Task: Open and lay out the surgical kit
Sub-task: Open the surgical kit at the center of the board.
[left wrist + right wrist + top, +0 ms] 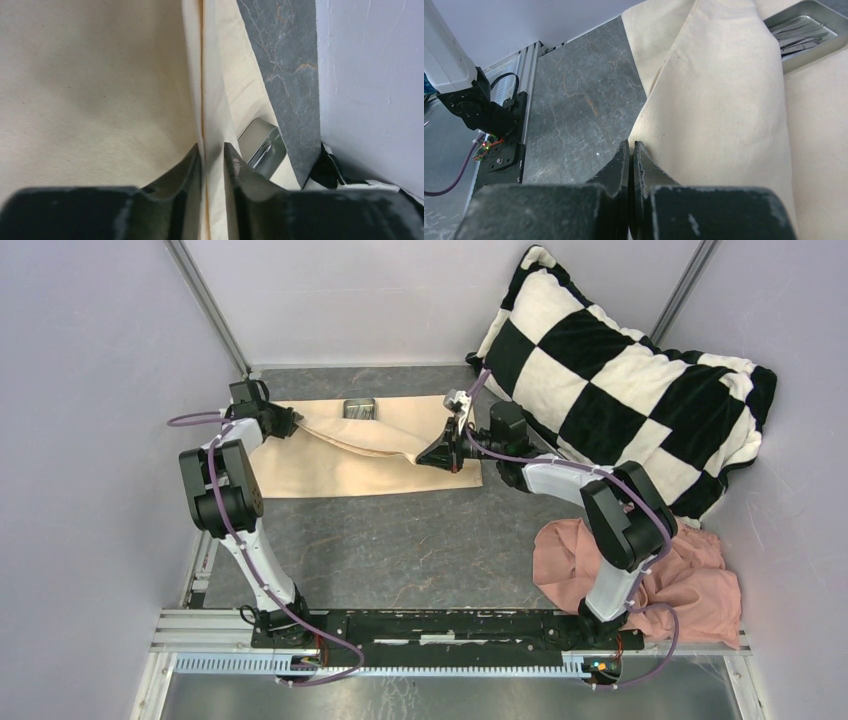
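The beige cloth wrap is lying across the far half of the worktop. The small metal tray is sitting on it near the far edge, only partly uncovered, and the slim steel instruments are resting inside. A loose flap of the wrap is running as a ridge between the two arms. The left tool is pinching a folded hem at the wrap's left end, with its fingers standing narrowly apart and cloth filling the gap. The right tool is pressed together at the right corner. It is probably nipping a thin edge of the flap, though the wrist view is hiding the contact itself. To do the step in hand well, both ends should be lifting together, just clear of the layer below. The flap should be carried evenly toward the near edge under light, equal tension, so that it is landing flat and not dragging the tray or tipping the instruments.
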You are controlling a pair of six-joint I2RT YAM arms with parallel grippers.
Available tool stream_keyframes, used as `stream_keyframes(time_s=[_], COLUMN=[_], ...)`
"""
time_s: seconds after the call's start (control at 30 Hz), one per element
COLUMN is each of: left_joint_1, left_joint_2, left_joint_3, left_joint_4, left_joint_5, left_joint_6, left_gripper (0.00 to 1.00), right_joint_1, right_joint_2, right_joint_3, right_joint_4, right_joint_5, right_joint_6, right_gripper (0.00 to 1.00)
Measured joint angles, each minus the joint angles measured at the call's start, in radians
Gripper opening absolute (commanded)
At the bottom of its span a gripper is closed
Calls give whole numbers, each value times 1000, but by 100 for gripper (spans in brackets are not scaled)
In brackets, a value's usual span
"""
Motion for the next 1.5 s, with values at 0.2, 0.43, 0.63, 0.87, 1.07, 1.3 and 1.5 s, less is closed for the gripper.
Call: stream_keyframes(time_s=[0.2,0.43,0.63,0.87,1.07,1.3,1.5], left_joint_1=[1,0,-1,-3,-5,-5,-5], left_joint_2=[-21,-217,-540,-1046,-1395,-1752,-1819], left_joint_3=[-8,-138,-323,-587,-727,-685,-524], left_joint_4=[-21,-66,-153,-327,-509,-757,-880], left_joint_5=[-22,-72,-150,-238,-305,-526,-691], left_joint_6=[53,102,122,114,19,-118,-134], left_gripper=[5,2,2,6,39,89,95], right_joint_1=[0,8,35,87,87,86,85], right_joint_2=[-49,-171,-319,-497,-649,-777,-917], right_joint_3=[-59,-143,-292,-487,-576,-712,-784], right_joint_4=[0,-74,-157,-264,-420,-548,-711], right_joint_5=[14,85,130,146,182,211,249], right_joint_6=[27,61,92,99,53,54,41], right_gripper=[0,0,0,0,4,48,71])
